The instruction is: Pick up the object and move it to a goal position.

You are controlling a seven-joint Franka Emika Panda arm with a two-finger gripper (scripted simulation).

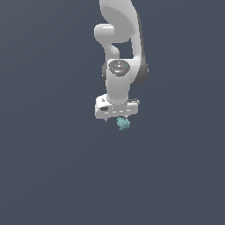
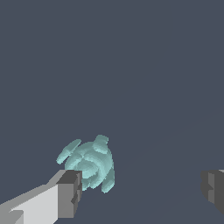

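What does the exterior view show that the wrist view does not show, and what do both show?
Only the exterior view shows the white arm standing above the pale teal object. Both views show the open claw, with one finger beside the object and the other far from it. Both show the object and a plain dark background.

Exterior view from well back, facing the white arm (image 1: 118,66) head-on, wrist view close in, looking past the gripper (image 2: 142,190) fingers, both sharing the teal object (image 1: 123,123) beneath the arm
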